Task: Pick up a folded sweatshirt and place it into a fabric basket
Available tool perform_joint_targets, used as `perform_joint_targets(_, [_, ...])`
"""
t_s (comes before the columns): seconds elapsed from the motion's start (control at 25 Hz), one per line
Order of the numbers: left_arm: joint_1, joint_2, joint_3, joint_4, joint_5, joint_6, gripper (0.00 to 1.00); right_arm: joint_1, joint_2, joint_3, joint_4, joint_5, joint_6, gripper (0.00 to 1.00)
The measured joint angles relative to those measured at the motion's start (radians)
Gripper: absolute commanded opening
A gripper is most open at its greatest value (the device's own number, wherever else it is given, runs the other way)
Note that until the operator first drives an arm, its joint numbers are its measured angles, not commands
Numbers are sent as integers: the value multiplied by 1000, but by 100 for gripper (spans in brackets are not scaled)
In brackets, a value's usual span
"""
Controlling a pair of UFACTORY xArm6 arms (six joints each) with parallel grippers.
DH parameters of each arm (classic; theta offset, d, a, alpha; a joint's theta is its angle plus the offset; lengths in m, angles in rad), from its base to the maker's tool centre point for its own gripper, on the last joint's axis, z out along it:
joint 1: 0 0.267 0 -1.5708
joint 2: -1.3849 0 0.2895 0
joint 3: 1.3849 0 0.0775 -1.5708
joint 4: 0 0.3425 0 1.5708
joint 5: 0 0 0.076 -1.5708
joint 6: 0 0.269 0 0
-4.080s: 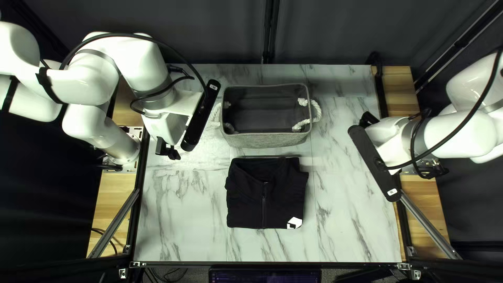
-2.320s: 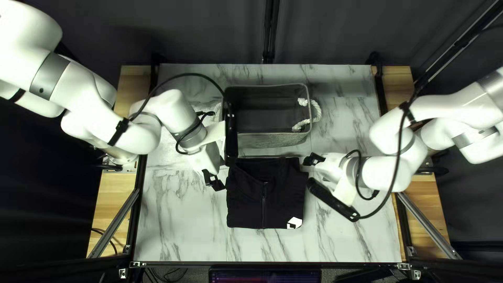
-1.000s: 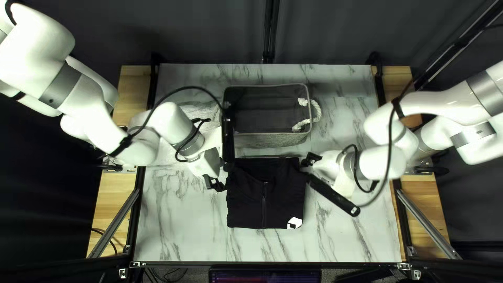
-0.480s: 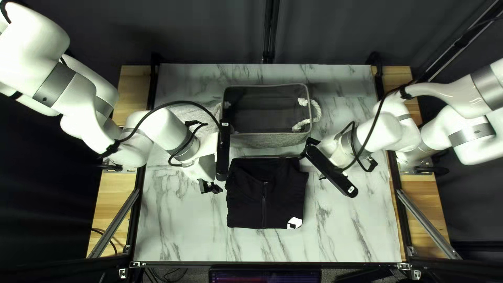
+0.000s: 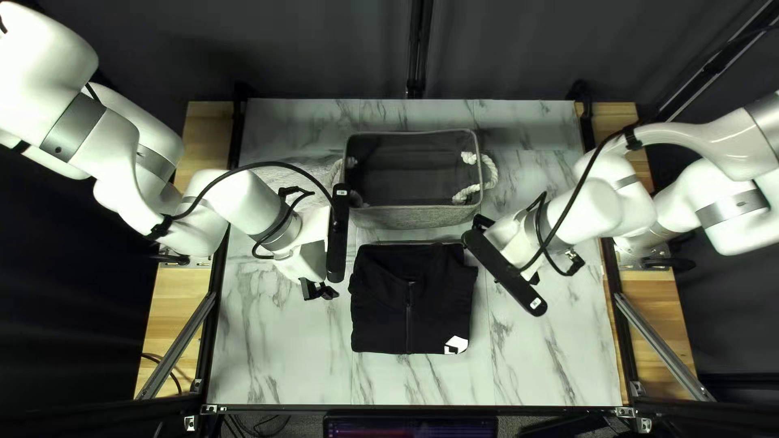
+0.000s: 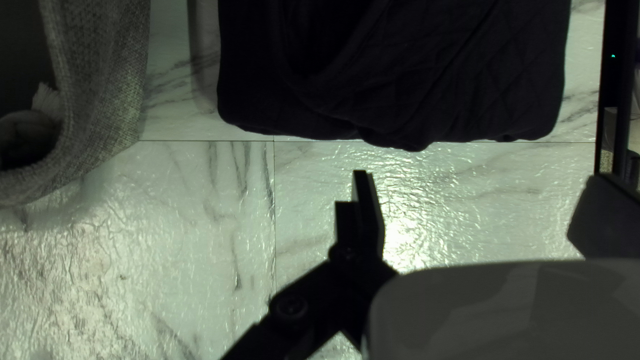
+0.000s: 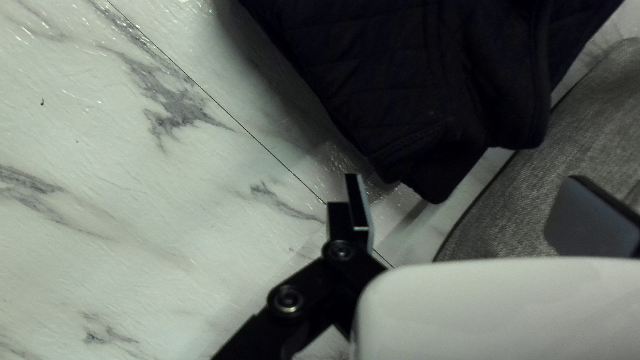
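Top left view: sweatshirt (image 5: 389, 312), black and folded, lies flat on the marbled table (image 5: 284, 357), front up, just on the near side of the fabric basket (image 5: 414, 217). Collar end points at the basket, hem at the table's near edge, zip (image 5: 409, 312) running near to far; the bundle is close to square, slightly wider side to side, so its long axis looks roughly parallel to the basket's. White logo (image 5: 456, 345) sits at the hem corner on the right arm's side. Basket stands upright, mouth up, rope handle (image 5: 490, 174) at its end, so the drop looks like a short lift and carry. Left arm (image 5: 243, 203) and right arm (image 5: 592, 211) flank the bundle, probably for a two-sided pick that keeps the fold together. Left wrist view: left gripper (image 6: 480, 177) has its fingers apart, nothing between them; sweatshirt's side edge is ahead, bare table showing in the gap, collar end toward the basket. Likely held wide to take the layered edge. Right wrist view: right gripper (image 7: 463, 179) also spread, holding nothing; a loose-looking sweatshirt corner is just ahead, basket wall near the other finger; can't tell if they touch. Pick not made; next move probably calls for both closing in low, under all layers, or the fold may slip open.
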State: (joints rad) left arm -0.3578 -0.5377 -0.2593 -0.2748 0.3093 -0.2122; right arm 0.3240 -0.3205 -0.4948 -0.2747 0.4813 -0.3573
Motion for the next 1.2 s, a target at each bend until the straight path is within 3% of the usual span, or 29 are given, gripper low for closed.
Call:
perform_joint_targets(0.28, [6,-13,9,-68,-2,41,100,39,38,-10,-262,-13,76,100])
perform_joint_targets(0.52, [7,-8,-3,-110,3,83,100,42,33,-9,-228,-43,-30,100])
perform_joint_targets(0.92, [3,-19,2,-131,2,94,100,44,31,-8,-233,-40,-27,100])
perform_joint_targets(1.04, [0,-12,2,-124,-14,57,100,46,43,-6,-317,-38,33,100])
perform_joint_targets(1.2, [-2,24,-2,-43,-52,-73,100,13,100,2,-458,-109,73,100])
